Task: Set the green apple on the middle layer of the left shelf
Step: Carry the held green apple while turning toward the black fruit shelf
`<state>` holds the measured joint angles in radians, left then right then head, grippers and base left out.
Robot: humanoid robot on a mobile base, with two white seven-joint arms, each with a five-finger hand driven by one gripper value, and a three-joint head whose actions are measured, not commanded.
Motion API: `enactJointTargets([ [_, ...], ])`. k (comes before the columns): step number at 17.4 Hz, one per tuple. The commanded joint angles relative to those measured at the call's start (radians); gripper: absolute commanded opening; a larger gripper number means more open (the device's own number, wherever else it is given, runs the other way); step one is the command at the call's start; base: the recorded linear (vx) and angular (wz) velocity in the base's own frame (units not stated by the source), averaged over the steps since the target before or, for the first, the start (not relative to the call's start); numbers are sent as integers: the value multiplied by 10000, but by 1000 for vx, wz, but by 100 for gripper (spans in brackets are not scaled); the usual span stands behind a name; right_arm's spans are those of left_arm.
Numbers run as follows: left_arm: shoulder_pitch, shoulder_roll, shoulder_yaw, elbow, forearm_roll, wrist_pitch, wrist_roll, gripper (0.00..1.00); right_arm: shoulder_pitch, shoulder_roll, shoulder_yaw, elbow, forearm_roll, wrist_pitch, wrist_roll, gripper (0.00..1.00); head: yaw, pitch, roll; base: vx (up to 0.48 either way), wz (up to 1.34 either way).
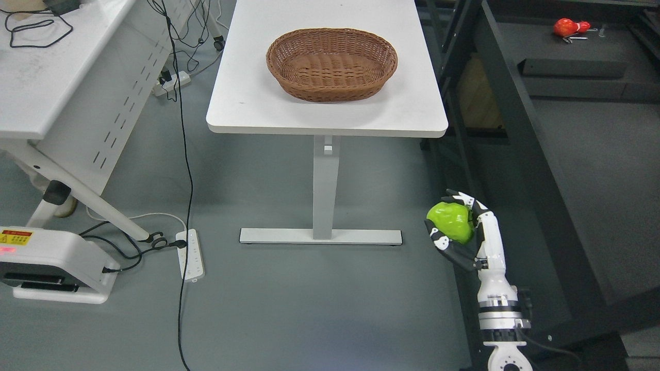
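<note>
Right hand [459,232] is clamped on the apple [452,221]: fingers [466,198] curl over the top, thumb side wraps underneath. Arm comes in from the bottom edge, right of centre, forearm roughly vertical. Apple is green, held in the air over the grey floor [309,309], off the front right corner of the bench [247,103] and lower than its top in the frame, near the black frame [515,129] on the right. It touches nothing but the hand.

Basket [332,64], brown wicker, oval, sits on the bench top toward the front edge, a bit right of centre. Nothing visible inside it.

Black frame carries a dark shelf surface at upper right; a red object [570,27] lies there near the far edge, too small to identify.

Second white bench [41,77] at upper left, cables hanging off it. Power strip [191,255] on the floor left of the bench foot, black cable plugged in. White device [51,263] with a warning label at the left edge.
</note>
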<state>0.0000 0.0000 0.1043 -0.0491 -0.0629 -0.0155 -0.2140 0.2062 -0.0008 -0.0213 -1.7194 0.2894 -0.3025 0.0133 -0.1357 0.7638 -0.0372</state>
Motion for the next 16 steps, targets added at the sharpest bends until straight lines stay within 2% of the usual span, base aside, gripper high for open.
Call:
enactJointTargets([
  [1,92,175,0,0,0,63,-8,100,9,-166,44,-2,5,3,5,0,0,0,0,-272,-139],
  [9,92,175,0,0,0,63,-8,100,40,-166,44,13,5,3,5,0,0,0,0,-252,-290],
  [16,92,175,0,0,0,63,-8,100,86,-166,44,-2,5,3,5,0,0,0,0,-177,-809],
])
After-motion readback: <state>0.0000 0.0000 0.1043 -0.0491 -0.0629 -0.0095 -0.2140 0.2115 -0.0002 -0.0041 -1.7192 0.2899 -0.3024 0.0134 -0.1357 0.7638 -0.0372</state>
